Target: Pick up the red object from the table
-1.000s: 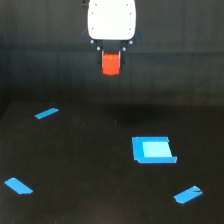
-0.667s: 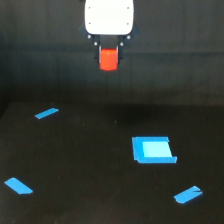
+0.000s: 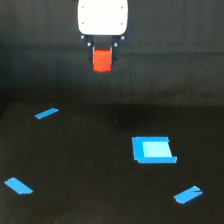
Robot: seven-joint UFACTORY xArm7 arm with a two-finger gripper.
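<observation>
The red object (image 3: 102, 60) is a small orange-red block held between the dark fingers of my gripper (image 3: 102, 56), well above the black table (image 3: 90, 165). The gripper hangs under a white arm body (image 3: 102, 17) at the top centre of the exterior view. The jaws are shut on the block's sides. Nothing is directly beneath it on the table.
A flat blue square (image 3: 152, 149) lies on the table toward the exterior view's right. Blue tape strips lie at the left middle (image 3: 46, 113), the lower left (image 3: 18, 185) and the lower right (image 3: 188, 194). A dark wall stands behind the table.
The gripper has risen with the red block in it and drifted slightly toward the exterior view's left. The things on the table have not moved.
</observation>
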